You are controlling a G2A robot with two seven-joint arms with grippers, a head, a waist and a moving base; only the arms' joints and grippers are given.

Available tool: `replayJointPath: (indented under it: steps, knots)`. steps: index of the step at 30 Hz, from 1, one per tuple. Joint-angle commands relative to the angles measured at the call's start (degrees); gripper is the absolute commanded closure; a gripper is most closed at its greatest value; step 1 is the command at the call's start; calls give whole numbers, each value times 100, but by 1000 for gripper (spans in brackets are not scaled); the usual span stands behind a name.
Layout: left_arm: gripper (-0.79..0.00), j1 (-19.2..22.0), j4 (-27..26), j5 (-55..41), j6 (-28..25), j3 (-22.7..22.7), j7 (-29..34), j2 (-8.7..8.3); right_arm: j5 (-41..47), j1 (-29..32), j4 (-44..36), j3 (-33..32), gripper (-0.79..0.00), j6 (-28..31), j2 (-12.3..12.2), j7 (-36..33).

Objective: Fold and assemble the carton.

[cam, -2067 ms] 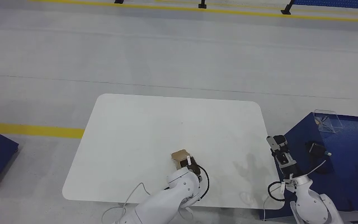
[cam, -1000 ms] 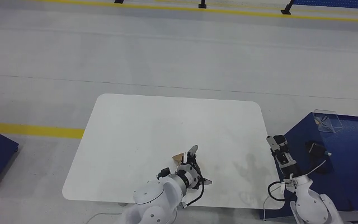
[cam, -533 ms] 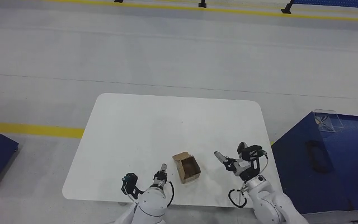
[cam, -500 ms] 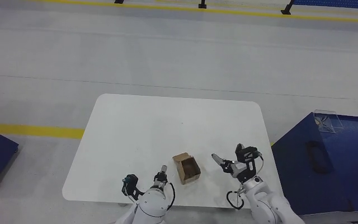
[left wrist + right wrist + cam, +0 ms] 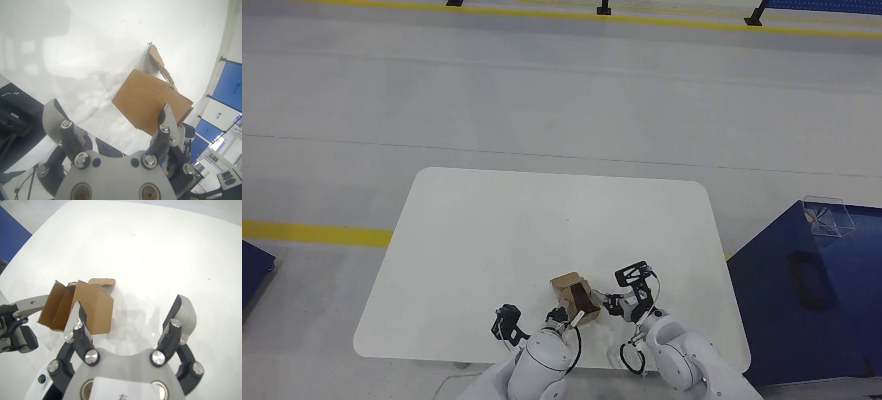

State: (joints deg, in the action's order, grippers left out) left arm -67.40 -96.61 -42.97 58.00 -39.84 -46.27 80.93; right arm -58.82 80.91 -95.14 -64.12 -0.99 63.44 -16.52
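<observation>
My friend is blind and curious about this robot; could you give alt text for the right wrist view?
A small brown carton, one end open with flaps loose, lies on a white table. The open right gripper is close by, one finger in front of the carton, while the left gripper is at its open end on the other side.

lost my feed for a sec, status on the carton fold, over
Left gripper open, right gripper open, neither holding. Carton on the table, part folded, one end open, between the grippers. Left gripper close at the open end, contact unclear.
</observation>
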Motion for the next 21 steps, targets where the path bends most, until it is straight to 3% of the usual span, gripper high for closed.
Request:
replayJointPath:
  steps: [1, 11, 21]
  knots:
    - [-785, 55, 28, -56, 0, 10, -1, 20, 115, -84, 83, 10, -785, -41, 27, 1]
    - [-785, 522, 613, -395, 0, 231, -1, 147, 139, -339, 458, 114, -785, -71, 117, -87]
    - [-785, 445, 591, -362, 0, 122, -1, 121, -65, -553, 729, 388, -785, -295, 240, -142]
